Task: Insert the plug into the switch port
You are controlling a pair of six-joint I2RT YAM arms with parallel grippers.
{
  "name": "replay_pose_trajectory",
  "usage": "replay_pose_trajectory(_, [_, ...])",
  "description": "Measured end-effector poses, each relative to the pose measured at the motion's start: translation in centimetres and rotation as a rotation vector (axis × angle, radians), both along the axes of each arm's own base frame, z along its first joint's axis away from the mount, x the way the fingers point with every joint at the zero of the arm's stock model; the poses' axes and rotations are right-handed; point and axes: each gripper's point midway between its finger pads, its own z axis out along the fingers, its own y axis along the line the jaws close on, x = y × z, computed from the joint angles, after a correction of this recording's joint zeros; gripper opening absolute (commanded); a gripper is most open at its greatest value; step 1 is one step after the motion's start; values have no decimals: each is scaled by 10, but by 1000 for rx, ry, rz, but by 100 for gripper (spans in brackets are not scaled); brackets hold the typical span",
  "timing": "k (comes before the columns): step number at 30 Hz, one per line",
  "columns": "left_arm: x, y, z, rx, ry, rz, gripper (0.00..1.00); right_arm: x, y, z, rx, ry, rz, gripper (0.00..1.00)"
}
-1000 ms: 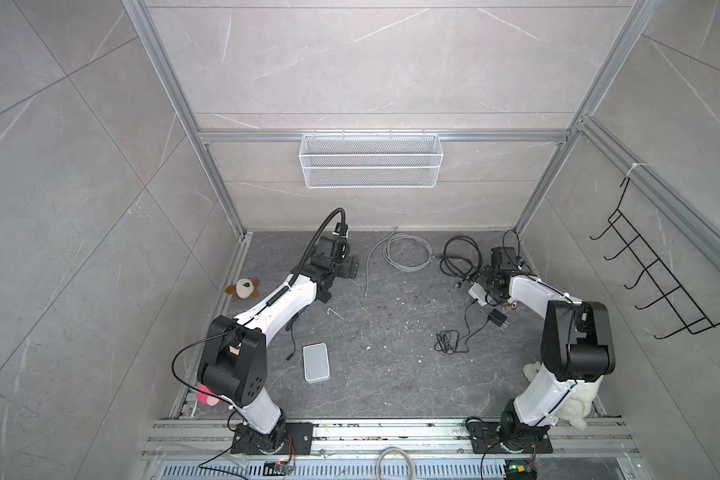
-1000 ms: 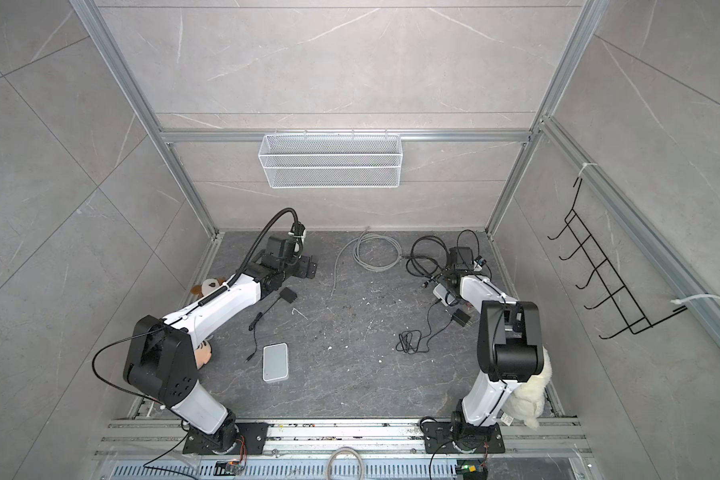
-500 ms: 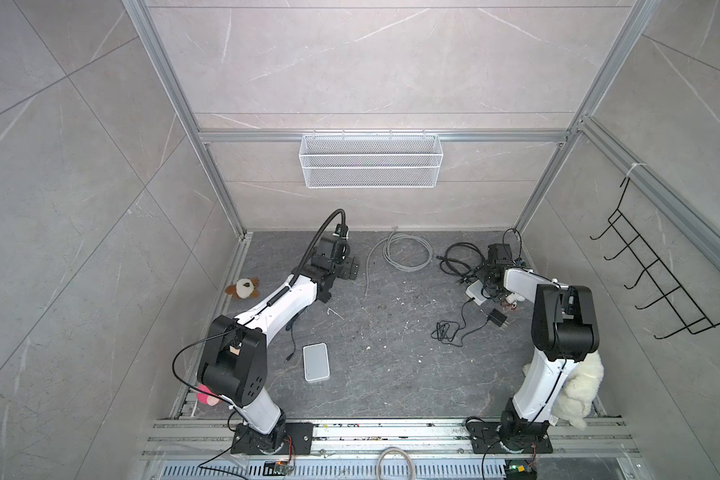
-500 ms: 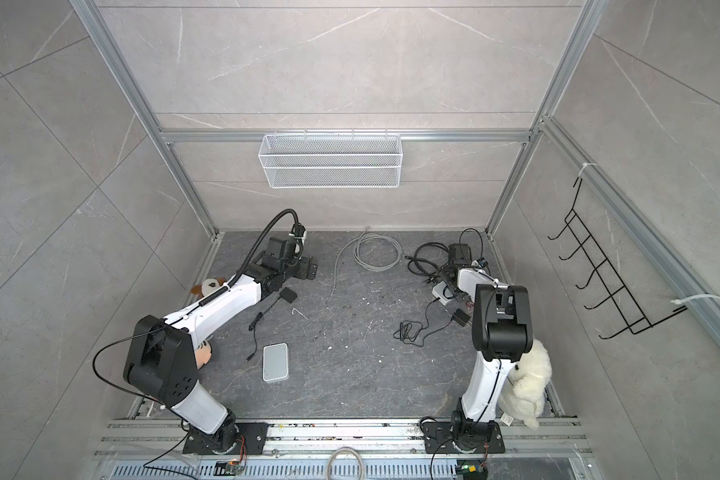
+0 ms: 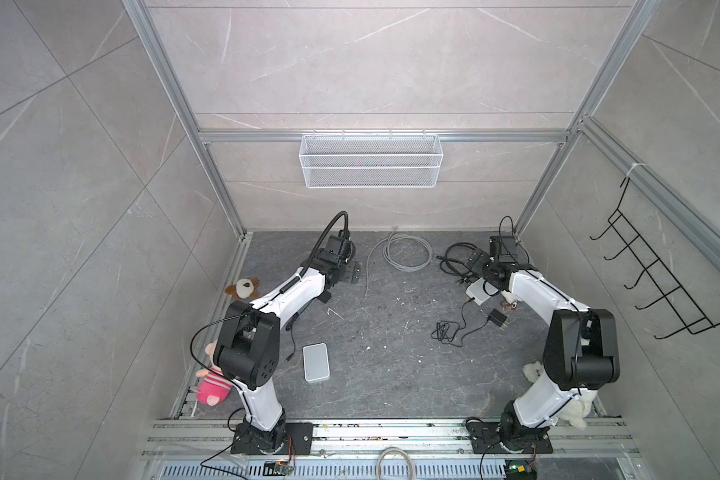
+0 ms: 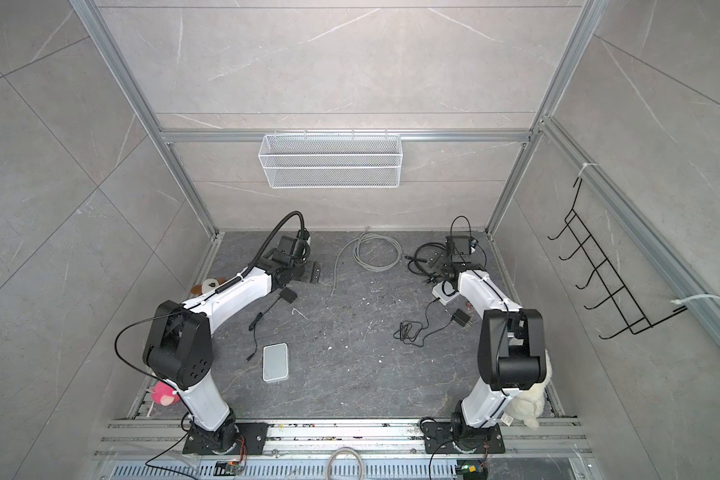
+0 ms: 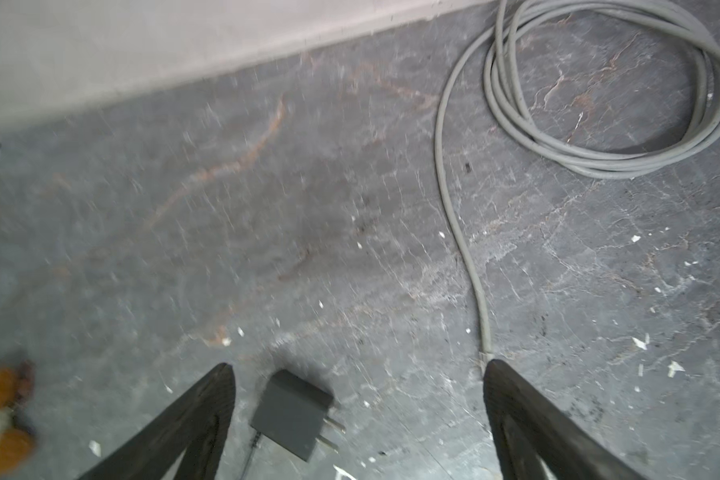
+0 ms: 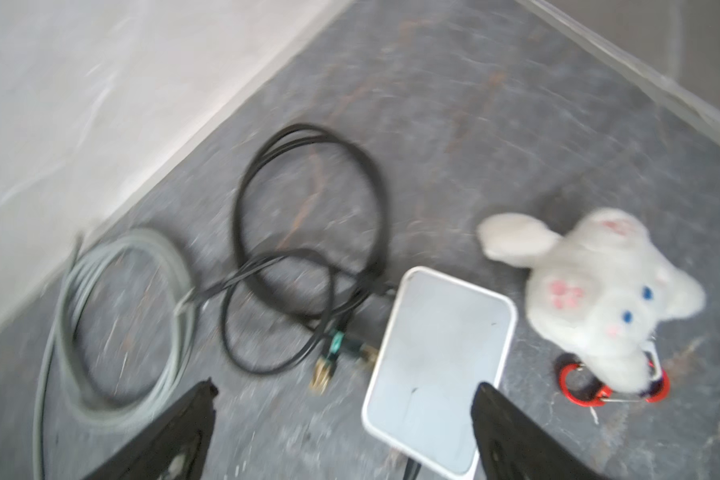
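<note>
Two pincers, both spread wide, nothing gripped. The black plug lies flat on the floor between the fingers of the left pincer, closer to one finger. The end of the grey cable sits just beside the other fingertip. A white switch lies under the right pincer, one finger over its corner; contact cannot be told. A toy rabbit lies just beside the switch.

On the dark stone floor we see a grey cable coil, a black cable coil, a white box, a second white box, a black plug and a white soft toy.
</note>
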Motion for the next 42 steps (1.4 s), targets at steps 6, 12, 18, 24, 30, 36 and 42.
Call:
replay_pose_trajectory(6, [-13,-13,-27,-64,121,19,79,-14,95,-2,34,-20,388,78])
replay_pose_trajectory(12, [-42,4,-52,-24,258,141,85,-43,174,-12,76,-7,669,73])
replay_pose_trajectory(18, [-83,53,-79,44,382,299,89,-71,217,-27,95,36,811,73])
replay_pose_trajectory(24, [-72,89,-77,-26,410,430,88,-93,250,-49,103,103,904,73])
replay_pose_trajectory(30, [-101,98,-80,-62,477,498,95,-105,265,-53,107,123,948,73])
replay_pose_trajectory(36, [-179,111,-89,-116,607,560,96,-105,265,-58,112,137,941,72])
replay_pose_trajectory(42, [-229,105,-99,-216,720,593,95,-107,265,-73,117,176,930,72])
